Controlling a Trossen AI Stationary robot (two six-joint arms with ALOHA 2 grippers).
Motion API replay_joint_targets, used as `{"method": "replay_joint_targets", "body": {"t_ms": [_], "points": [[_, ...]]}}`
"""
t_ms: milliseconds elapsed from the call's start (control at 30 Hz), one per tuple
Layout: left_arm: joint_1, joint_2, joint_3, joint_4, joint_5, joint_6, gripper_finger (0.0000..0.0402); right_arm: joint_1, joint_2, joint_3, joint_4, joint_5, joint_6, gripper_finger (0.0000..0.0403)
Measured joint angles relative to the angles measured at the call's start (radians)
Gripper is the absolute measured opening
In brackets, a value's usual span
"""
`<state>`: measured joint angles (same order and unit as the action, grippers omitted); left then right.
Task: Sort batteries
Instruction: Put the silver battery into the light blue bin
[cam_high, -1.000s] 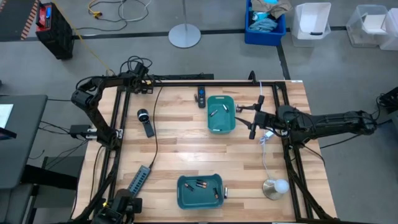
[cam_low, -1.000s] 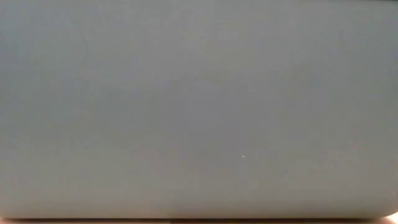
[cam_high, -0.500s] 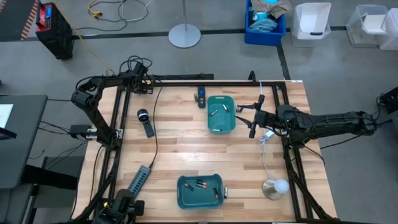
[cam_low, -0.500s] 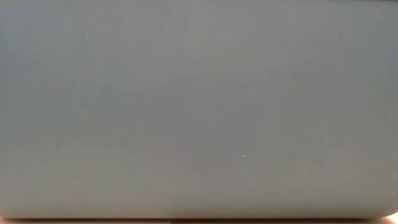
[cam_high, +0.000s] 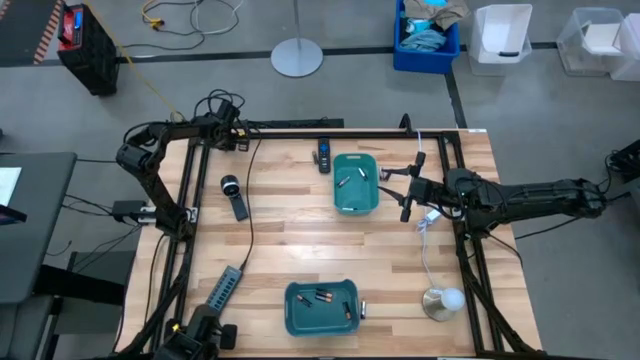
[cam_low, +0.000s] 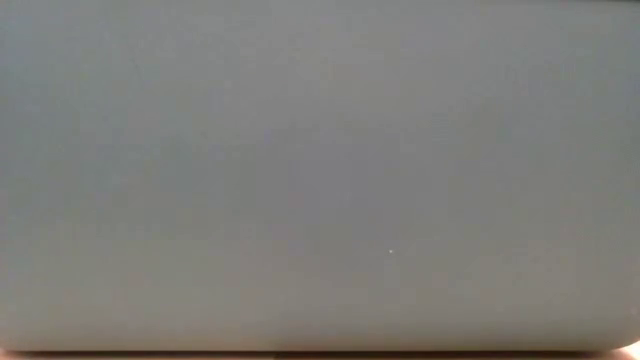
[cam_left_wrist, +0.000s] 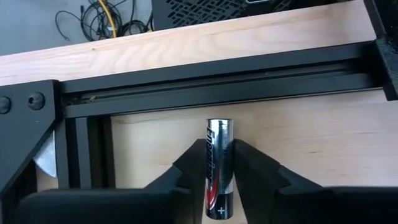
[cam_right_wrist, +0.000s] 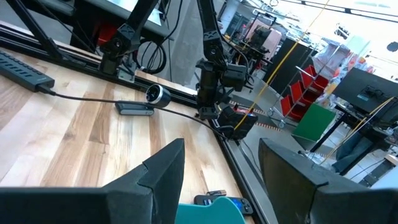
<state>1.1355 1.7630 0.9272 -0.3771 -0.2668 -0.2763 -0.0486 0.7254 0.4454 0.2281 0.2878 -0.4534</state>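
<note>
Wooden plank counter (cam_high: 300, 250) with black rail frame along its edges. Left hand (cam_left_wrist: 219, 168), at the far left corner of the counter: its two dark fingers (cam_left_wrist: 189, 165) are closed on a silver-and-black cylindrical battery (cam_left_wrist: 219, 163), which stands lengthwise between them with the plus-marked end toward the wrist and the other end pointing at the black rail just ahead. Right hand (cam_high: 408, 195), at the right side of the counter: fingers spread wide, holding nothing, pointing toward the left arm. Container one, a teal rectangular plastic bin (cam_high: 355, 184), just beside the right hand's fingertips: several small loose batteries (cam_high: 348, 178) lie on its floor; exact count cannot be told. Container two, a second teal rectangular bin (cam_high: 320, 307), well apart from both hands at the near edge of the counter: a few small batteries (cam_high: 322, 296) lie inside, and one more small cylinder (cam_high: 360, 310) lies just outside its right wall. Other items on the counter: a flat black remote-like bar with a round head (cam_high: 236, 198) between the two hands, nearer the left; a small dark device (cam_high: 324, 155) beside the far bin; a long grey power strip (cam_high: 222, 291) by the near left edge; a white dome-shaped lamp (cam_high: 442, 300) near the right edge. The low view shows only a uniform grey surface.
</note>
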Motion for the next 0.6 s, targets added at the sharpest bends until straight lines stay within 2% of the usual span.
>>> {"method": "replay_joint_targets", "body": {"t_ms": [167, 500, 600], "points": [[-0.002, 0.0, -0.001, 0.0, 0.0, 0.018, 0.0041, 0.0, 0.0, 0.0, 0.0, 0.0, 0.0, 0.0221], [-0.033, -0.011, 0.008, -0.008, -0.004, 0.028, 0.004, 0.0, 0.0, 0.0, 0.0, 0.0, -0.008, 0.0221], [-0.051, -0.029, 0.007, -0.012, 0.028, 0.016, 0.0039, 0.0, 0.0, 0.0, 0.0, 0.0, -0.008, 0.0221]]}}
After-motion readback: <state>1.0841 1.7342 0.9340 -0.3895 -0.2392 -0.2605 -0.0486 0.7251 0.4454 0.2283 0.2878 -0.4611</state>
